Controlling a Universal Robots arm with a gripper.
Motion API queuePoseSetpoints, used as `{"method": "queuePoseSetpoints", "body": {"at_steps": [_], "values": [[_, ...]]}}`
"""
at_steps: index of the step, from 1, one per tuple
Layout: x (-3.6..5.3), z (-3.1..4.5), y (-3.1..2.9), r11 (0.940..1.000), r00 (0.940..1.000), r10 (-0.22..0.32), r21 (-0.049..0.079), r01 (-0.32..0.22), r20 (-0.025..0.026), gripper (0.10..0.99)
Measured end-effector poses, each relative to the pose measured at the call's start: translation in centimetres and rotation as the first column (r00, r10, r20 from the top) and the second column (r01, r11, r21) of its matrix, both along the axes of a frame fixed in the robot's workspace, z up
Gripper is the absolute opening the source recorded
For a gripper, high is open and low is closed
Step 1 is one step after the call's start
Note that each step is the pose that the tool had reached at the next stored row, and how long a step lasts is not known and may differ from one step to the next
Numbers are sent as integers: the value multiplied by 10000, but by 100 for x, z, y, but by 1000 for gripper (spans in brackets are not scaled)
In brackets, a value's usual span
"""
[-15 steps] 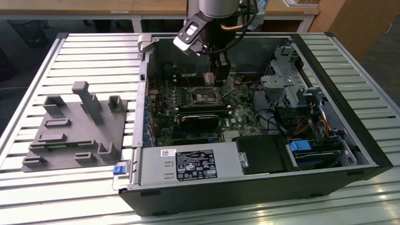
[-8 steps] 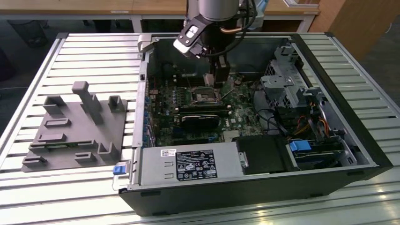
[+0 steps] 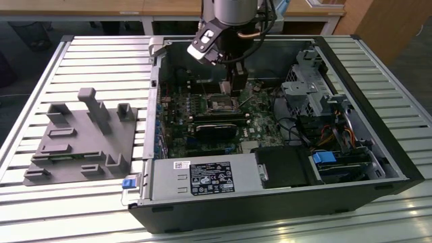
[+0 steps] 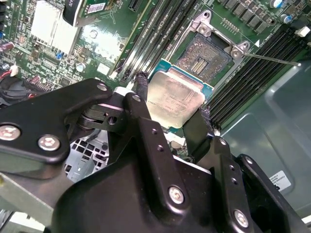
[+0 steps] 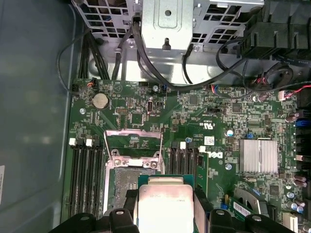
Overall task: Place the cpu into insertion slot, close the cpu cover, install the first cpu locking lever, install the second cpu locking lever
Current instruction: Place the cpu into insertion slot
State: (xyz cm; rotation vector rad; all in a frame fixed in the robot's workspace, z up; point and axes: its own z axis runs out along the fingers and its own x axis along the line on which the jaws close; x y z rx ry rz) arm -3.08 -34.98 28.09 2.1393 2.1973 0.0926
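Here the claw (image 3: 233, 87), upper centre in the exterior view, is clamped on the cpu (image 4: 176, 99) by two opposite edges, holding it face up close to the open insertion slot (image 4: 204, 54). It looks light, thin and stiff, its underside probably delicate, so the bare edges seem the right hold.

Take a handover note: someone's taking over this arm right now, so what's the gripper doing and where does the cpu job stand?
The gripper is shut on the cpu, holding it by its edges just short of the insertion slot.
The slot is empty, contacts exposed.
The cpu cover is swung open.
Done: cpu picked up.
Left: seating the cpu, closing the cover, latching both levers.
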Motion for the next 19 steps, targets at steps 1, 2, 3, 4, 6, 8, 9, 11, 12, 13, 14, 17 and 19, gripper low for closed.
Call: {"method": "queuePoseSetpoints", "body": {"at_steps": [1, 2, 3, 4, 6, 8, 9, 11, 12, 13, 14, 17, 19], "values": [[0, -5, 0, 10000, 10000, 1, 0, -1, 0, 541], [0, -11, 1, 10000, 10000, 0, 1, 0, 0, 541], [0, -17, 2, 10000, 10000, 0, 1, 0, 0, 541], [0, -22, 2, 10000, 10000, 0, 1, 0, 0, 541], [0, -33, 3, 10000, 10000, 1, 0, -1, 0, 541], [0, -44, 4, 10000, 10000, 0, 1, 0, 0, 541], [0, -49, 4, 10000, 10000, 0, 1, 0, 0, 541], [0, -59, 4, 10000, 10000, 0, 0, 0, 0, 541], [0, -63, 4, 10000, 10000, 0, 1, 0, 0, 541], [0, -68, 5, 10000, 10000, 0, 0, 0, 0, 541], [0, -72, 5, 10000, 10000, 0, 0, 0, 0, 541], [0, -83, 5, 10000, 10000, 0, 0, 0, -1, 541], [0, -90, 6, 10000, 10000, 0, -1, 0, -1, 541]]}}
